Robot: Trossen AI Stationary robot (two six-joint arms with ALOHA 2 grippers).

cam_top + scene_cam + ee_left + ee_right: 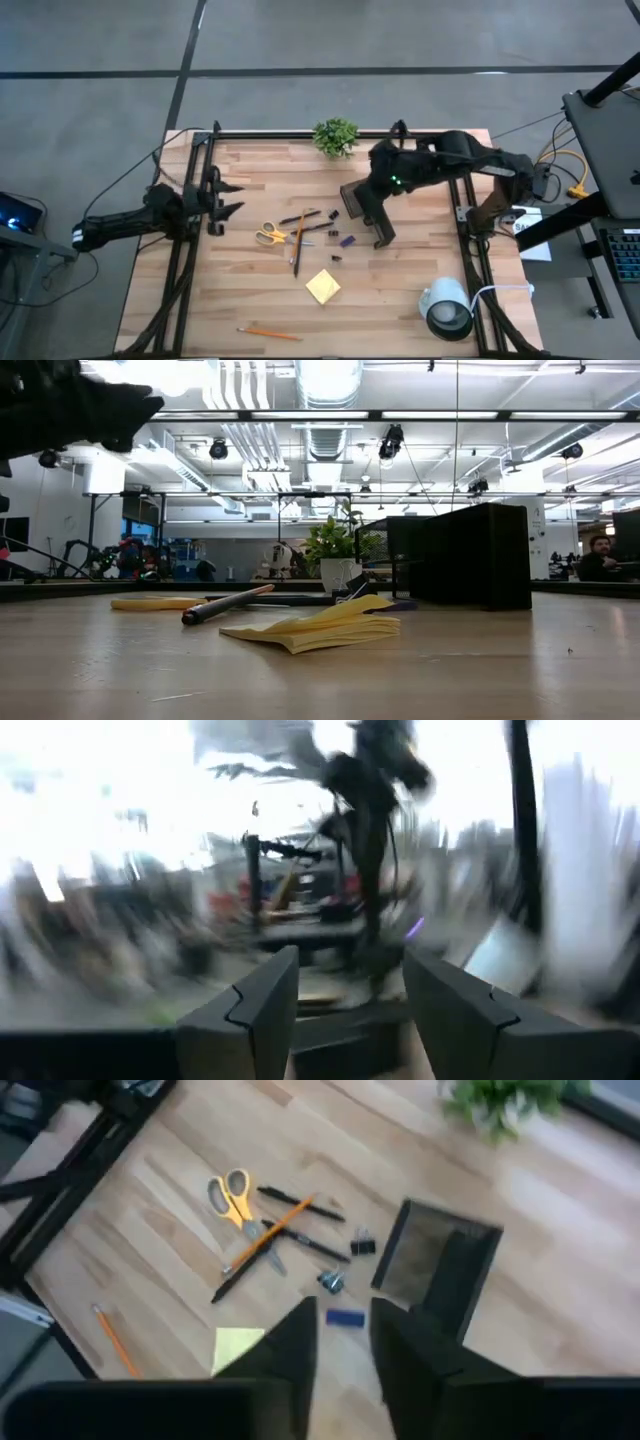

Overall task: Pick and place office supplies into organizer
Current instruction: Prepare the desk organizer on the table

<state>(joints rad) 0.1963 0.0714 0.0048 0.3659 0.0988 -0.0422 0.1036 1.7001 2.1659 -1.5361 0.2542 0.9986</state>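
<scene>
While the right gripper (345,1345) hangs above the table just beside the organizer (365,212), its two dark fingers stand slightly parted with nothing between them, so the step in hand reads as the interval between one placement and the next pick. Seen from above, the organizer sits near the middle of the table, with the small green plant (335,135) beyond it at the far edge. Nearest the organizer lie the small bits: a dark binder clip (362,1242), a bluish clip (331,1282) and a purple strip (345,1318). Farther from the organizer, toward the left arm, the pens (300,1205) and an orange pencil (268,1232) cross one another beside the yellow-handled scissors (232,1197). The sticky-note pad (323,286) lies nearer the front edge than the organizer, and a second orange pencil (270,332) is well apart from it at the front. None of these supplies can be seen inside the organizer, whose interior is hidden. The left gripper (228,197) moves far from the organizer at the table's side, fingers spread and empty. Judged from this layout, the next move calls for drawing the right gripper back toward its own side
</scene>
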